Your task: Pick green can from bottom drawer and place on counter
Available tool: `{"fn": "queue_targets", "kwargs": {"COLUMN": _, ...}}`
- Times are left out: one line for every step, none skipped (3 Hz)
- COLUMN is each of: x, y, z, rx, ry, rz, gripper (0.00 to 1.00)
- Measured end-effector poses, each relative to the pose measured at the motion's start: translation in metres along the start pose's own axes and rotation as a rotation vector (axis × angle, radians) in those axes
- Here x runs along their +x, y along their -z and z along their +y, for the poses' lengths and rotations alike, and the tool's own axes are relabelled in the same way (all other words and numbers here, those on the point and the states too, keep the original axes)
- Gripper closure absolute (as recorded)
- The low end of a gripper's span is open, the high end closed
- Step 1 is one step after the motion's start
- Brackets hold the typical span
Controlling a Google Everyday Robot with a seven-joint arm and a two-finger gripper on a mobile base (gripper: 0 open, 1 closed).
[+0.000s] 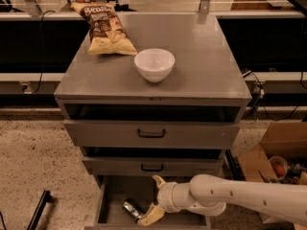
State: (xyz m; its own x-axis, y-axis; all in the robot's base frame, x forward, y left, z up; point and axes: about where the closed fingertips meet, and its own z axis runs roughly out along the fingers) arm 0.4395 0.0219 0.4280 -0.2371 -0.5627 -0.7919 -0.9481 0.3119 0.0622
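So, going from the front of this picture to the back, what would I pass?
Small shiny green can in the open grey metal bottom drawer, with the open end effector just right of it → white round bowl on the grey counter → brown chip bag.

Cream hand (153,199) in grey bottom drawer (113,196)

Bottom drawer (116,193): front edge cut off by the lower border. Inside it, the green can (129,207) has its right end hidden behind the lower finger of the gripper (149,199), whose fingers are spread. The can's colour is indistinct. The arm (240,195), over the drawer's right side, runs off the right border.
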Motion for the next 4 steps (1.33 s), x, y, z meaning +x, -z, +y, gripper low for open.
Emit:
{"fn": "queue_targets", "kwargs": {"x": 0.04, "y": -0.035, "z": -0.025, "rx": 0.068, "ry": -0.024, "rz": 0.072, "gripper": 0.0}}
{"fn": "queue_targets", "kwargs": {"x": 0.082, "y": -0.062, "z": -0.042, "rx": 0.115, "ry": -0.05, "rz": 0.1, "gripper": 0.02}}
{"fn": "queue_targets", "kwargs": {"x": 0.108, "y": -0.09, "z": -0.05, "rx": 0.108, "ry": -0.036, "rz": 0.08, "gripper": 0.04}}
{"fn": "queue_targets", "kwargs": {"x": 0.112, "y": -0.096, "z": -0.05, "rx": 0.105, "ry": -0.044, "rz": 0.075, "gripper": 0.0}}
